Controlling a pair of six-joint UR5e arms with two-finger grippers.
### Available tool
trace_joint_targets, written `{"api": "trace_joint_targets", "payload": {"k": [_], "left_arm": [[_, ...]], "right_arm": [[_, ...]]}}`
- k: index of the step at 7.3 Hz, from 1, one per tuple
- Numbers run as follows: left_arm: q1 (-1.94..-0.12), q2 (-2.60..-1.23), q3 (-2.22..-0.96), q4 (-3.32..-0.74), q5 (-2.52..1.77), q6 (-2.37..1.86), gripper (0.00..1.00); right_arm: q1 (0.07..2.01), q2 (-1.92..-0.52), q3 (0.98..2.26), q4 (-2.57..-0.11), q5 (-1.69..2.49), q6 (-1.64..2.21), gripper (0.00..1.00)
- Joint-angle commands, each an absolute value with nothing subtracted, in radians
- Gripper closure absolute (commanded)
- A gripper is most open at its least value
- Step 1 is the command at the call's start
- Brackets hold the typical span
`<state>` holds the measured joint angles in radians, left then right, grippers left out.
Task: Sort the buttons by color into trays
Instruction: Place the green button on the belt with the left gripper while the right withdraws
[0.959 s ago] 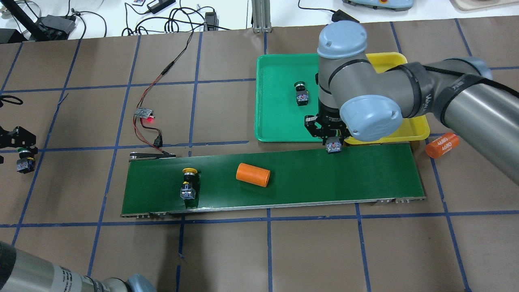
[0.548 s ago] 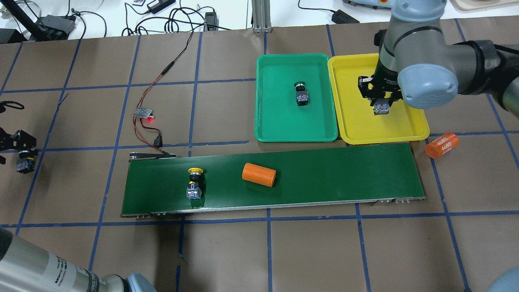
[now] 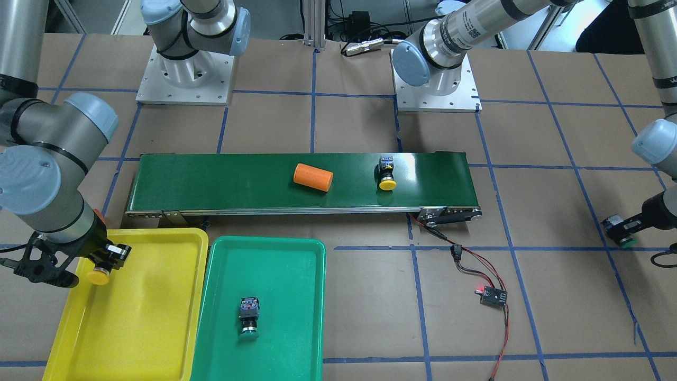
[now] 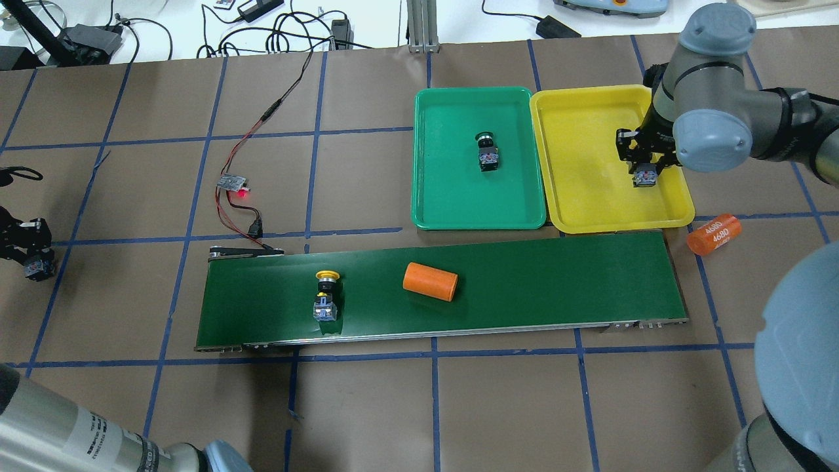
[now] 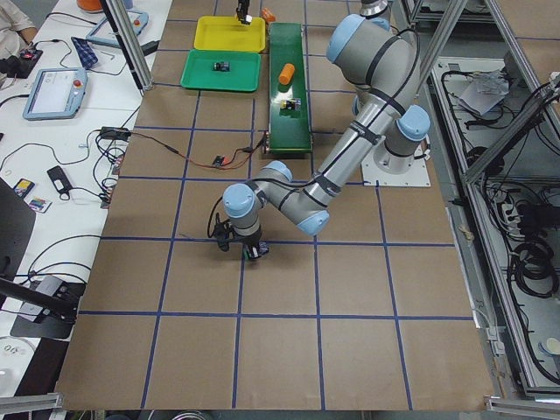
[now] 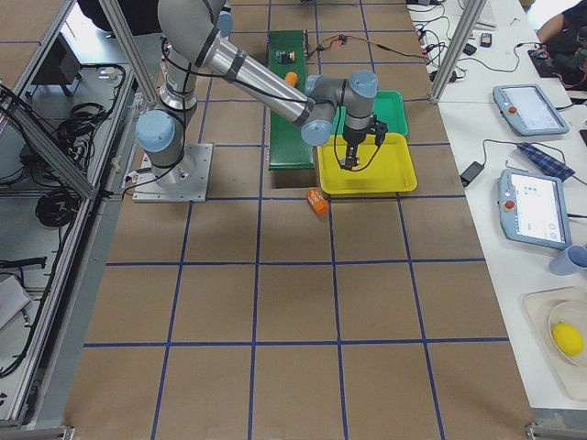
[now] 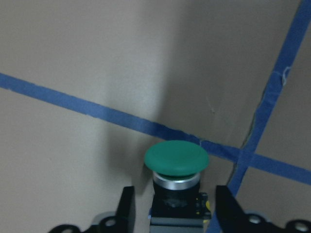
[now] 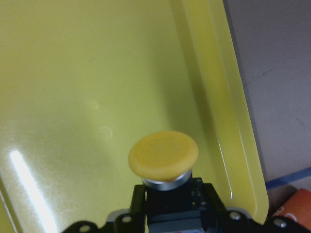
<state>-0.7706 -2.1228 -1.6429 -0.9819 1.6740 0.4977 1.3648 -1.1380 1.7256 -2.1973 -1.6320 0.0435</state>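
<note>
Nearest my side of the surface (image 4: 367, 406) runs the conveyor belt (image 4: 557, 282). On its left part the loose yellow button (image 4: 326, 295) lies with its long axis across the belt, cap pointing away from me, and an orange cylinder (image 4: 429, 282) lies near it on the right. Out at the far left, well apart from everything else, my left hand (image 7: 176, 213) is at the switch body of a green button (image 7: 176, 158), cap forward over the taped paper; I cannot tell whether it is lifted clear. Beyond the belt the two trays sit side by side. The green tray (image 4: 446, 190) carries the sorted green button (image 4: 486, 151) near its middle, and the yellow tray (image 4: 583, 170) lies to its right. My right hand (image 4: 645, 165) hangs over that yellow tray, close to its right rim, grasping the held yellow button (image 8: 163, 154) by its body with the cap tipped away from me and down toward the tray floor. The button is inside the rim, but only just. So I judge the release should come here or slightly inboard, not rightward, where the 4680 cylinder (image 4: 713, 235) lies off the belt's end. The left arm is nearer the belt button; the right is nearer both trays.
</note>
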Motion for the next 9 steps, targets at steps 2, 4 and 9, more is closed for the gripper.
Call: {"api": "trace_joint_targets", "payload": {"k": [2, 4, 9], "left_arm": [[-0.915, -1.924, -1.652, -1.21, 1.67, 0.491, 0.92], [-1.102, -1.783, -1.698, -1.371, 1.643, 0.466, 0.92], [-1.463, -1.624, -1.965, -1.347, 1.595, 0.18, 0.91]], "right_arm": [[1.367, -1.143, 1.733, -2.166, -1.583, 0.038, 0.0], [1.39, -1.301, 1.735, -1.969, -1.582, 0.046, 0.0], [1.439, -1.65, 1.782, -1.592, -1.58, 0.032, 0.0]]}}
